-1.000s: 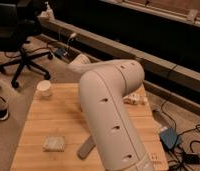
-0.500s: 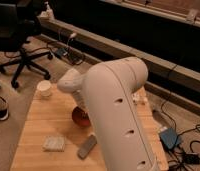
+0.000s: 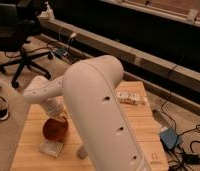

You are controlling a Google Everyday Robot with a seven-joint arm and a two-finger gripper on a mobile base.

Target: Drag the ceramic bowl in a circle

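Reaching down over the wooden table [image 3: 138,125], the arm hides most of the gripper [image 3: 57,116], which sits at the ceramic bowl [image 3: 55,130] on the table's left side, holding it and moving it.

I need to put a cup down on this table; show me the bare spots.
Bare wood shows along the table's left edge, above the ceramic bowl, and on the right side below the small white item. It is crowded at front left: the bowl, a pale flat piece, and the claw reaching down at the bowl.
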